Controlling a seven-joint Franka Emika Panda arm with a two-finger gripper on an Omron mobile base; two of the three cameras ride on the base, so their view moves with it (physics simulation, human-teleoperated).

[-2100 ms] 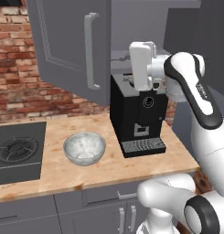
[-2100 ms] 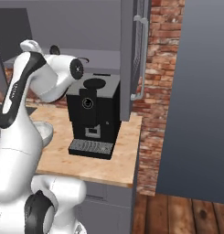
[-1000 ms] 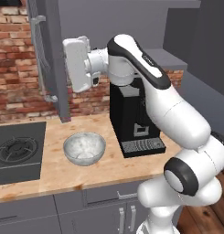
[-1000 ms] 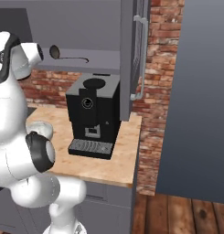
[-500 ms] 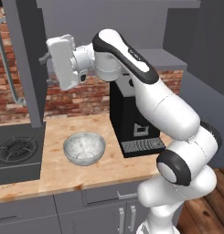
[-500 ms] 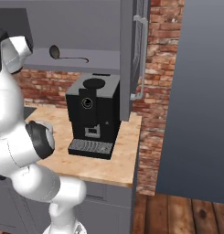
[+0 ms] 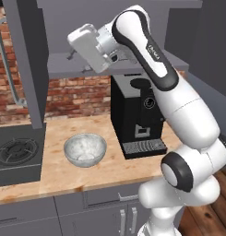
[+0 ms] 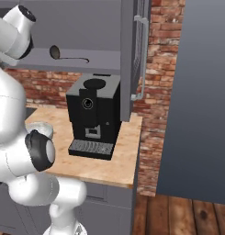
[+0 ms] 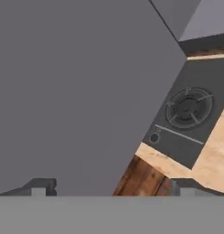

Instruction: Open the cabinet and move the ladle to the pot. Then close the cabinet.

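The cabinet stands open. Its left door [image 7: 23, 60] is swung out wide with its bar handle [image 7: 6, 69] at the far left, and its right door [image 8: 132, 50] is seen edge-on. The ladle [image 8: 63, 54] lies on the cabinet shelf [image 8: 100, 59] above the coffee machine. My white hand [image 7: 89, 46] hovers in front of the shelf's left part, to the right of the left door. In the hand view my gripper [image 9: 112, 186] is open with nothing between its fingers, facing the door's flat grey panel [image 9: 77, 91]. The pot is on the counter.
A black coffee machine [image 7: 135, 115] stands on the wooden counter [image 7: 54, 177] under the shelf. The pot sits to its left. The stove [image 7: 15, 152] is at the counter's left end. A brick wall runs behind, and a tall dark panel [image 8: 201, 92] stands at the right.
The left door has swung further open to the left. My hand has come away from it, moving right and a little up toward the shelf.
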